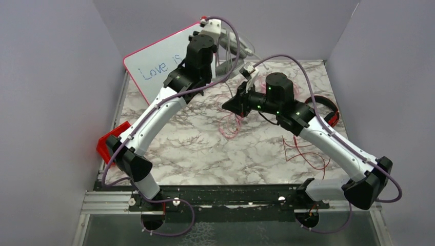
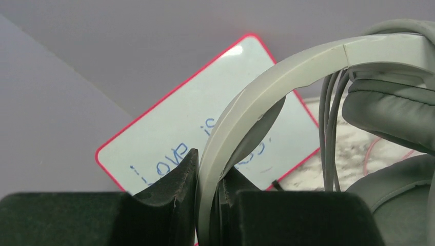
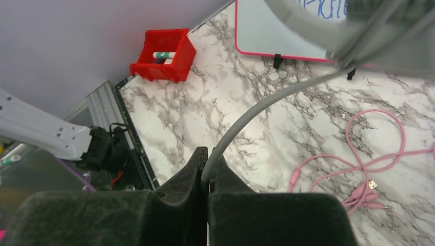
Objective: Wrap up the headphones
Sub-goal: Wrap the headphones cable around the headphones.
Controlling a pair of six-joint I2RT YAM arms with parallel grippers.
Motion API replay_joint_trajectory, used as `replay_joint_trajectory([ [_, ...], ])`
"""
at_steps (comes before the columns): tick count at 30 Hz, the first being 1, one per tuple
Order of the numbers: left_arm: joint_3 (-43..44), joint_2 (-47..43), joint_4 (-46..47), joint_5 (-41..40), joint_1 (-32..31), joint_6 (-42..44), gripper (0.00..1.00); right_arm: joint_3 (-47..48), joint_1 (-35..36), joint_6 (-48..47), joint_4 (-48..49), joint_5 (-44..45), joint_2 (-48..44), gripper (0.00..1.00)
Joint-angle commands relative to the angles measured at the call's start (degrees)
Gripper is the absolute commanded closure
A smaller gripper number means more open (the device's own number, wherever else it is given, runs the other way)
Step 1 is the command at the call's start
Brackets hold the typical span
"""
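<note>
Two grips are on one pair. Your left gripper point(image 2: 208, 171) is clamped on the headband point(image 2: 267, 92) of the grey headphones point(image 2: 382, 46), which hang in the air clear of the table. Your right gripper point(image 3: 208, 166) is pinched shut on their grey cable point(image 3: 256, 110), which runs up and away from its fingertips. Judge the band as stiff, smooth plastic that could slide in the pads. The cushioned cup point(image 2: 390, 110) just right of your left fingers is soft and a poor hold. The cable looks thin, light and limp, so keep light tension on it or the cable loops point(image 2: 331, 128) beside the cup may slacken. Below and right of your right gripper, a pink cable point(image 3: 379, 148) lies loose on the marble table point(image 3: 205, 102) and could snag. Farther off, a red bin point(image 3: 164, 61) sits ahead to the left, and a whiteboard point(image 2: 205, 113) leans behind the headband. The red-and-black headphones point(image 1: 323, 106) lie behind your right wrist, partly hidden.
</note>
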Motion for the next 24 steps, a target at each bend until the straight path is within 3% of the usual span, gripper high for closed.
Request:
replay_joint_trajectory([
  [1,-2.18,-0.21,-0.19,-2.82,-0.01,-0.87,1.00,9.44,0.63,-7.05,-25.16,-3.33,-1.96,1.00],
  [8,-9.43,0.38,-6.94,6.26,-0.05,-7.56,1.00,29.15,0.63,-9.98,-42.13,0.37,-1.13,1.00],
  [13,-18.82,-5.03,-5.13,26.36,-0.08,-11.86,1.00,38.22,0.63,-13.38,-48.20,6.02,3.54,1.00],
  [20,-27.06,-13.39,-3.90,40.63,-0.22,-10.89,1.00,47.41,0.63,-15.92,-51.60,13.81,9.84,1.00],
  [24,-31.40,-16.67,-4.10,48.14,-1.15,-10.06,1.00,51.37,0.63,-14.66,-51.99,11.31,12.28,0.99],
])
